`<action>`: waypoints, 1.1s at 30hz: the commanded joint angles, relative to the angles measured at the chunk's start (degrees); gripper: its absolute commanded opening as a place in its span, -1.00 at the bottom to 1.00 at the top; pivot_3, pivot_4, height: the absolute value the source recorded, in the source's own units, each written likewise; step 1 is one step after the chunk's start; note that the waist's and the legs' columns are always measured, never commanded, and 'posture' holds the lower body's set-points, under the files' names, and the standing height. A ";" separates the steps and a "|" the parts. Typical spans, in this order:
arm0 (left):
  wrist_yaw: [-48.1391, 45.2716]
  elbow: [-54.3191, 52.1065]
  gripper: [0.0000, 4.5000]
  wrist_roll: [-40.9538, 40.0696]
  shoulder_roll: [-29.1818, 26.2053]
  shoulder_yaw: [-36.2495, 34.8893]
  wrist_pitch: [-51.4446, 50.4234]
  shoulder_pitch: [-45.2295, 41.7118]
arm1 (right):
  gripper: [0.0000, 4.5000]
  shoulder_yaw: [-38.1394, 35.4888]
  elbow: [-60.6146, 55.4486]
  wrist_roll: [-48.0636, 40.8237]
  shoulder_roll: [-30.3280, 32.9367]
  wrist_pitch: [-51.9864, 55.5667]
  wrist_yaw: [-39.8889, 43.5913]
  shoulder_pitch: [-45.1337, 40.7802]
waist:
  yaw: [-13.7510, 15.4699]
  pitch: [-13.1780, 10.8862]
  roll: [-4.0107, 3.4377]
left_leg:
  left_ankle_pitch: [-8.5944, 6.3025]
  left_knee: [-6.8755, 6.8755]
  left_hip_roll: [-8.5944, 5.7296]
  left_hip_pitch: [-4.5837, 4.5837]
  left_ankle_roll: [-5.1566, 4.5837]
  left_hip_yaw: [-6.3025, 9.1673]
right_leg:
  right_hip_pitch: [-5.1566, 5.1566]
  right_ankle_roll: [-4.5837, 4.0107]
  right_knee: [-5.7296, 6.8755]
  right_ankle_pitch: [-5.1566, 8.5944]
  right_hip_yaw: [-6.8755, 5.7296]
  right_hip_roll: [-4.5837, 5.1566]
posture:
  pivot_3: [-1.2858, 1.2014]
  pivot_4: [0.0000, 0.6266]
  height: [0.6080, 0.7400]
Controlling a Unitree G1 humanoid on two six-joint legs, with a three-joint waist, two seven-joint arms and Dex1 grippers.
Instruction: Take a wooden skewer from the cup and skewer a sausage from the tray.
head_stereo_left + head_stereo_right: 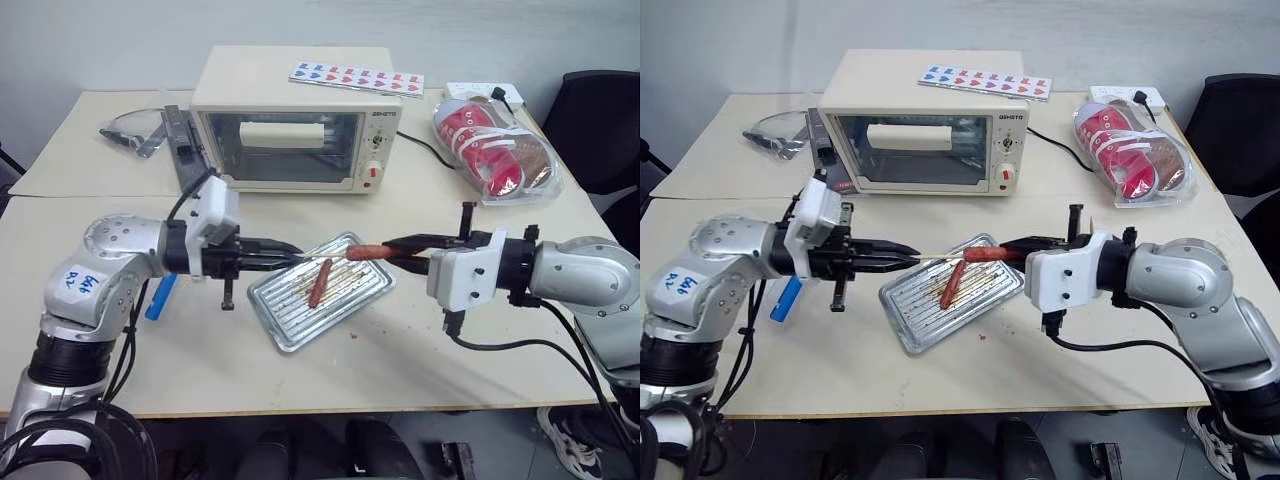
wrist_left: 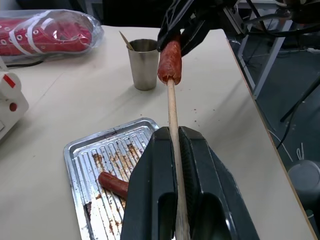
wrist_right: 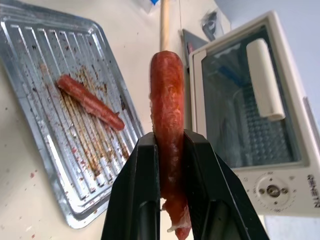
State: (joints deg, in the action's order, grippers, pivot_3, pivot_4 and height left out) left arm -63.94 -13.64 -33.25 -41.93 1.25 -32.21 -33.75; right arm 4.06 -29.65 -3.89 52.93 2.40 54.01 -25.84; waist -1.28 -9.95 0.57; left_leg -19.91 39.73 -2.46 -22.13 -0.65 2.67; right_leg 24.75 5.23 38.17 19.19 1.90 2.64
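1. The left gripper [image 2: 176,150] has its jaws closed tight on the wooden skewer [image 2: 173,112], which runs out level from between the fingers toward the right gripper.
2. The right gripper [image 3: 170,145] has its jaws narrowed on the sausage [image 3: 167,100], pinching its rear part so that the front end sticks out toward the left gripper.
3. The skewer's tip meets the free end of the sausage; how far it has gone in cannot be told.
4. Both are held in the air above the far edge of the tray [image 1: 352,301], between the two grippers.
5. The tray is a ridged silver pan with brown grease stains, lying askew near the middle of the surface [image 1: 420,360], in front of the toaster oven.
6. A second sausage [image 1: 319,283] lies in the tray, on its ridged bottom, toward the left half.
7. The cup [image 2: 142,64] stands upright on the surface beyond the tray in the left wrist view, with a stick tip [image 2: 123,38] poking up over its rim.
8. A cream toaster oven [image 1: 290,120] with a glass door stands at the far side of the surface, a sheet of heart stickers [image 1: 356,78] on its top.
9. A clear bag of red shoes [image 1: 495,150] lies near the far right corner.
10. A blue object [image 1: 161,296] lies on the surface under the left arm.
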 commanded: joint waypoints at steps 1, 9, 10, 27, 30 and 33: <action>-0.11 -0.31 -1.00 0.76 1.31 0.94 1.49 -2.61 | -0.79 0.01 -2.11 0.34 -0.58 -1.59 0.27 -1.04 | 0.02 0.00 0.00 | 0.00 0.01 0.00 0.00 0.00 0.00 | 0.00 0.00 0.01 0.00 0.00 0.00 | 0.03 -0.52 1.00; -0.45 0.91 -1.00 1.60 3.31 1.91 1.80 -4.71 | -0.79 0.93 -1.97 1.75 -1.51 -2.44 0.57 -1.58 | -0.10 0.00 0.00 | -0.01 0.05 0.00 -0.02 0.00 0.00 | 0.02 0.00 0.07 0.00 0.00 0.00 | 0.03 -0.52 1.00; -0.67 1.10 -1.00 1.74 3.18 1.80 1.94 -4.68 | -0.79 0.87 -1.90 1.93 -1.52 -2.54 0.59 -1.47 | -0.10 0.00 0.00 | -0.01 0.05 0.00 -0.01 0.00 0.00 | 0.02 0.00 0.07 0.00 0.00 0.00 | 0.03 -0.52 1.00; -4.14 2.54 -1.00 1.49 -3.14 -2.13 2.56 -3.18 | -0.79 -0.59 -0.55 2.58 -0.75 -3.57 0.82 0.17 | -0.11 0.00 0.00 | -0.01 0.09 0.00 -0.02 -0.01 0.00 | 0.02 0.00 0.10 0.00 0.00 0.00 | 0.03 -0.52 1.00; -4.44 1.78 -1.00 0.99 -4.00 -2.91 2.00 -2.92 | -0.79 -1.04 0.08 2.78 -0.57 -3.78 0.80 0.58 | 0.03 0.00 0.00 | -0.02 0.10 -0.01 -0.02 -0.01 0.01 | 0.01 0.00 0.10 0.00 0.00 0.00 | 0.03 -0.52 1.00; -4.52 1.35 -1.00 0.72 -4.47 -3.28 1.72 -2.60 | -0.79 -1.35 1.03 3.05 -0.47 -3.95 0.74 0.57 | 0.04 0.00 0.00 | -0.02 0.10 -0.01 -0.02 -0.02 0.01 | 0.01 0.00 0.10 0.00 0.00 0.00 | 0.03 -0.52 1.00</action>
State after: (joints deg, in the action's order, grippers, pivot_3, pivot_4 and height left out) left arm -68.32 -10.47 -31.30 -45.68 -0.14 -30.56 -36.48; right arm 4.74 -28.44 -0.83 51.74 -0.80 54.80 -25.32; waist -1.24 -9.95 0.57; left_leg -19.93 39.83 -2.47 -22.15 -0.67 2.68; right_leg 24.76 5.23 38.27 19.20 1.91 2.64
